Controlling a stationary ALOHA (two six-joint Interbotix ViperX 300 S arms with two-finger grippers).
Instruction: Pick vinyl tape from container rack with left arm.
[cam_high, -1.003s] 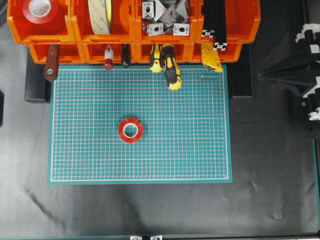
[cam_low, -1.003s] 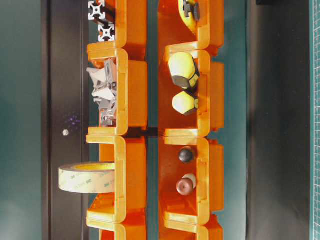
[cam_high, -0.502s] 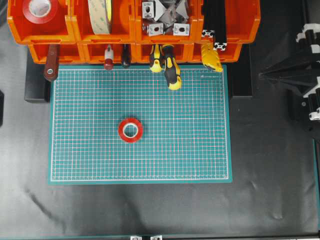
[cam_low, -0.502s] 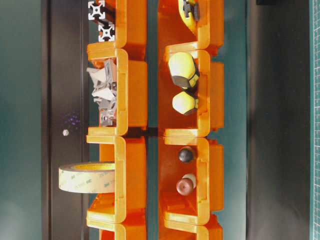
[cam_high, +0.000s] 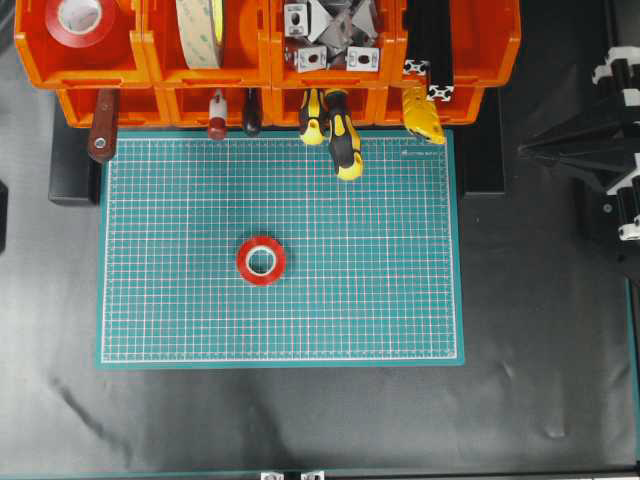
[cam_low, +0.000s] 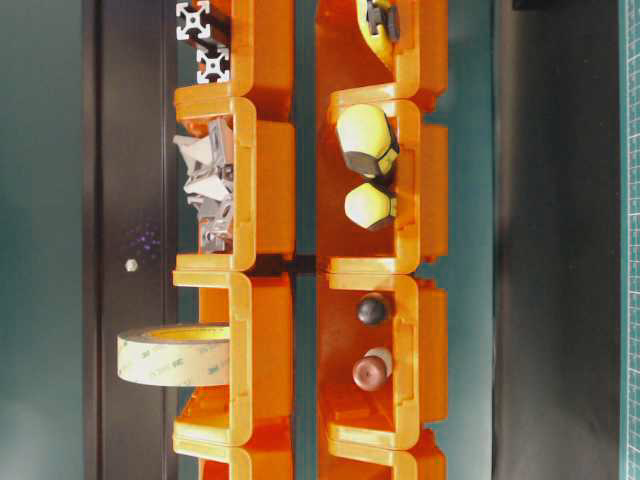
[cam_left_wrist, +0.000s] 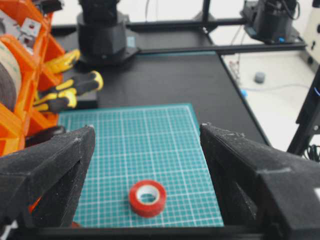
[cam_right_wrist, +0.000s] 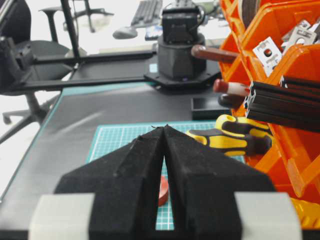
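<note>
A small red vinyl tape roll (cam_high: 261, 261) with a white core lies flat on the green cutting mat (cam_high: 380, 300), apart from the orange container rack (cam_high: 145, 62). A second red roll (cam_high: 80, 18) sits in the rack's top left bin. In the left wrist view my left gripper (cam_left_wrist: 146, 129) is open and empty, and the roll on the mat (cam_left_wrist: 147, 198) lies below and between its fingers. My right gripper (cam_right_wrist: 164, 128) is shut and empty, off the mat at the right (cam_high: 522, 150). The roll (cam_right_wrist: 162, 191) shows partly behind its jaws.
The rack's bins hold a cream-beige tape roll (cam_high: 200, 30), metal brackets (cam_high: 330, 35), black extrusions (cam_high: 428, 50), yellow-black screwdrivers (cam_high: 340, 135) and brown-handled tools (cam_high: 102, 135) that overhang the mat's far edge. Black table surrounds the mat.
</note>
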